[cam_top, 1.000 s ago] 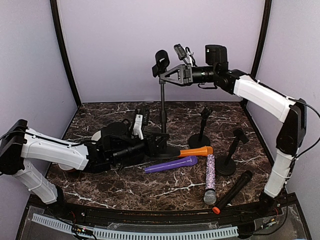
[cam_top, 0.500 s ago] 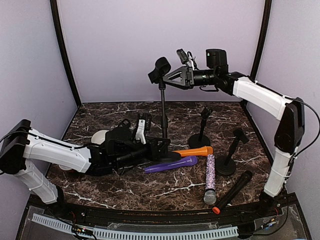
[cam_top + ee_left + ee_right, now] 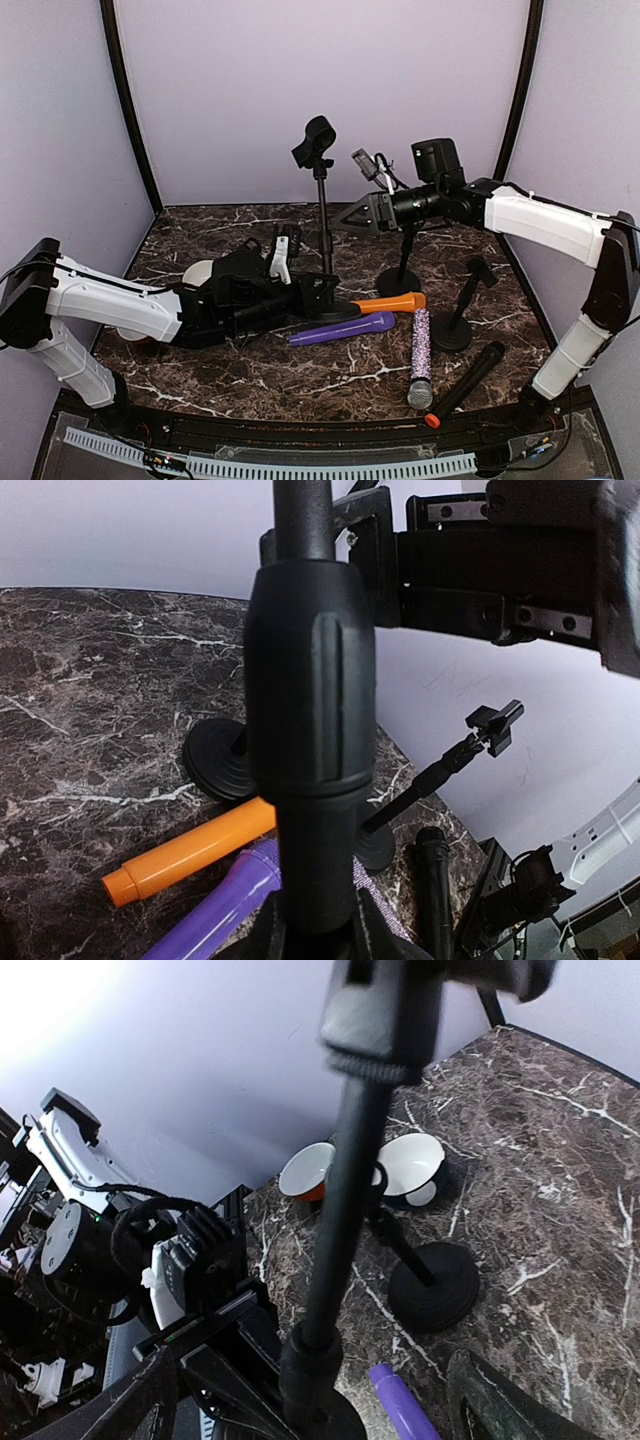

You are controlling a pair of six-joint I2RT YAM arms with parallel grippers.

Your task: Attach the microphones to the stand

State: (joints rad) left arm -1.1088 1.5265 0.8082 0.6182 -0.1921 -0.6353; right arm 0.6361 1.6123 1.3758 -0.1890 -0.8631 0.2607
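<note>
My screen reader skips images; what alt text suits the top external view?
The left tool grips a tall microphone stand low down while the open right tool hangs beside its pole. Four microphones, orange, purple, glittery lilac and black, lie on the marble table near two short stands.

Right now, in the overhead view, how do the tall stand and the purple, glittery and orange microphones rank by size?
1. tall stand, clearly the largest.
2. purple microphone and glittery microphone: they look alike, so they are not ranked.
3. orange microphone, the shortest, though part may hide behind the stand's base.
</note>
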